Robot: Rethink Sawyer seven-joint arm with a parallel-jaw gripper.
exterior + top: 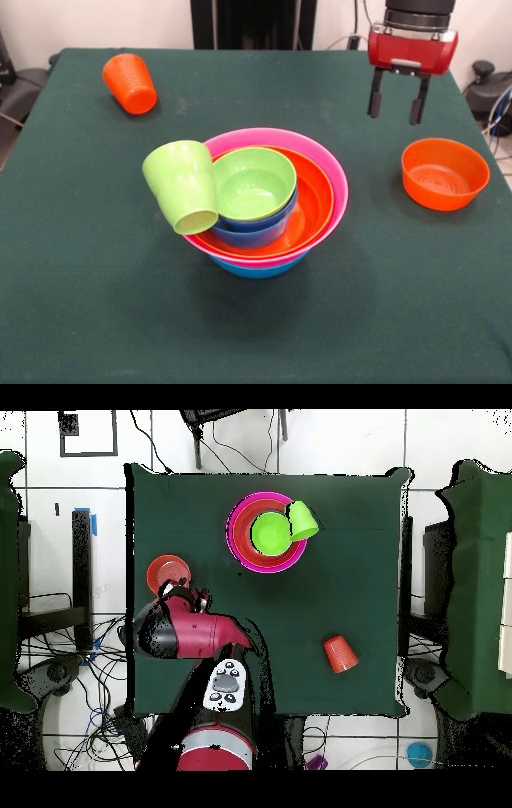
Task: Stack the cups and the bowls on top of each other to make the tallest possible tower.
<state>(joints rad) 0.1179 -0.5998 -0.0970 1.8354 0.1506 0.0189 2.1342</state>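
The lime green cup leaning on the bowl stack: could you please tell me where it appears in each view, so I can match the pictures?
Front view: the lime green cup sits left of centre, tilted against the left rim of the large pink bowl.
Overhead view: the same cup lies in the upper middle, at the right edge of the bowl stack.
Shared landmark: the small lime-green bowl topping the stack, right beside the cup.

Dark green tablecloth (pixel 96 304); white tiled floor (pixel 340 444); cables (pixel 85 674).
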